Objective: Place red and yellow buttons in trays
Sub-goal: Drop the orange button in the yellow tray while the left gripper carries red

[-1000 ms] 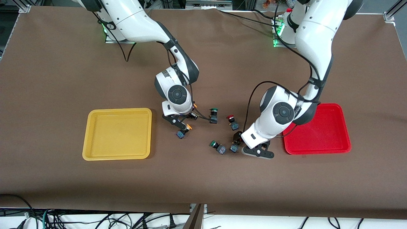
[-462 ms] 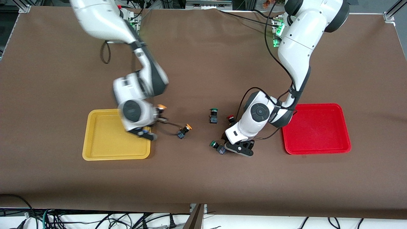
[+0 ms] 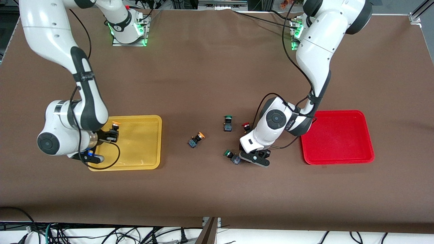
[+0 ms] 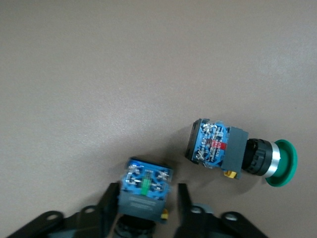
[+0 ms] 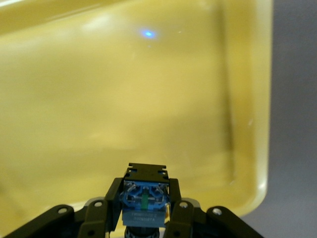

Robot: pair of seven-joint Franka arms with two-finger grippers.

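Observation:
My right gripper (image 3: 109,135) is shut on a yellow button (image 3: 115,124) and holds it over the yellow tray (image 3: 142,145). In the right wrist view the fingers (image 5: 115,196) clamp the button's blue base (image 5: 144,196) above the tray floor (image 5: 124,99). My left gripper (image 3: 252,156) is down at the table, open, with its fingers (image 4: 110,203) on either side of a blue-based button (image 4: 145,188) whose cap is hidden. A second yellow button (image 3: 196,139) lies mid-table. A red button (image 3: 245,126) shows beside the left arm. The red tray (image 3: 339,137) is empty.
A green button (image 3: 228,122) stands next to the red one. Another green button (image 3: 230,156) lies beside the left gripper, on the side toward the right arm's end; it also shows in the left wrist view (image 4: 237,153). The brown table (image 3: 217,189) stretches wide all round.
My right arm swung from mid-table to over the yellow tray with the yellow button in its grip. My left gripper shifted toward the right arm's end and settled around the blue-based button.

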